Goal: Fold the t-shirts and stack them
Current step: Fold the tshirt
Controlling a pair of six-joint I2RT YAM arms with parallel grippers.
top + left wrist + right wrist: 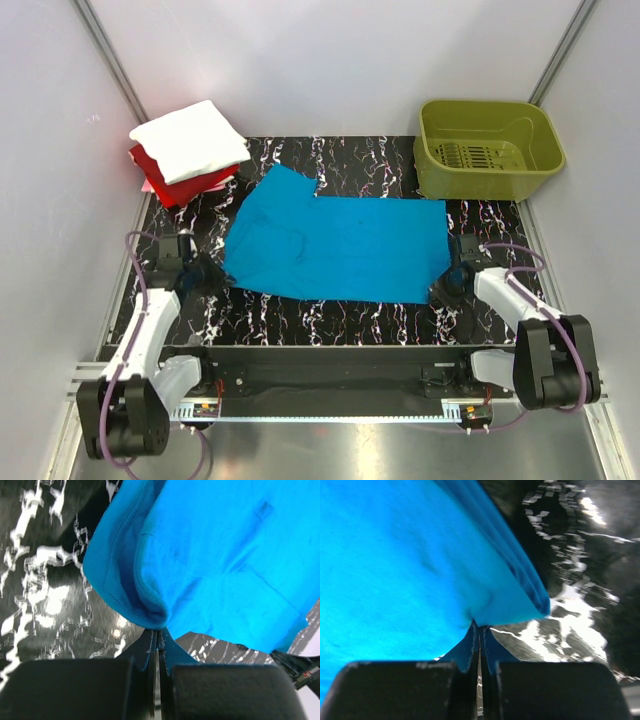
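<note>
Left jaws clamped tight on turquoise t-shirt [340,245] edge; right jaws likewise on opposite edge. Shirt flat on worktop [330,318] between them. White t-shirt [190,140] atop red t-shirt [185,188], beyond left jaws.

Turquoise shirt [340,245] spread centre; white shirt [190,140] atop red shirt [195,185] (folded)

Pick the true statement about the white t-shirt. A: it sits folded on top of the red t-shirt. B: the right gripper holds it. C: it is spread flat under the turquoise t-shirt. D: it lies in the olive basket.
A: in the top view the white t-shirt lies folded on the red t-shirt, apart from the turquoise t-shirt.
</note>
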